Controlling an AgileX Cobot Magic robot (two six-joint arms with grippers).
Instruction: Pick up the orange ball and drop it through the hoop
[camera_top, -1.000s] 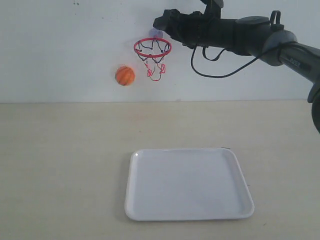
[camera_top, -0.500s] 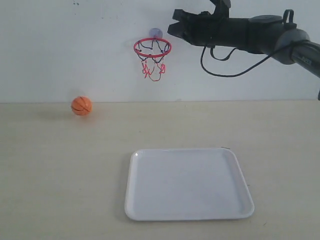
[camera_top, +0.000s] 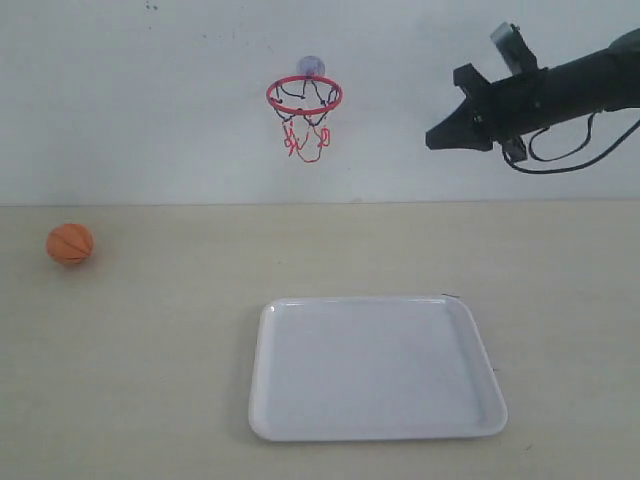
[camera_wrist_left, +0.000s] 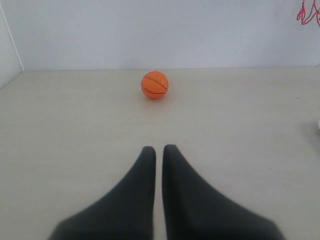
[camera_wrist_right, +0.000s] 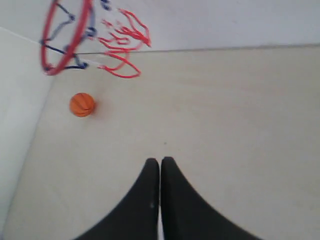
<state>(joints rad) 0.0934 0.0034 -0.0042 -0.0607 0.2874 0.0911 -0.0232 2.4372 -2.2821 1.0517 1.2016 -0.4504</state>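
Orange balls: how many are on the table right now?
1: the small orange mini basketball rests on the beige tabletop at the exterior view's far left. None looks hidden.

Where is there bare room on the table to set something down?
Bare table between the orange ball and the tray, and from the tray back to the wall. The tray is empty too. Nowhere crowded.

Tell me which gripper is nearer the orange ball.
Left, probably. The left gripper sits well above the table, the orange ball straight ahead of it; the right gripper hangs high, right of the hoop in the exterior view, far from the ball.
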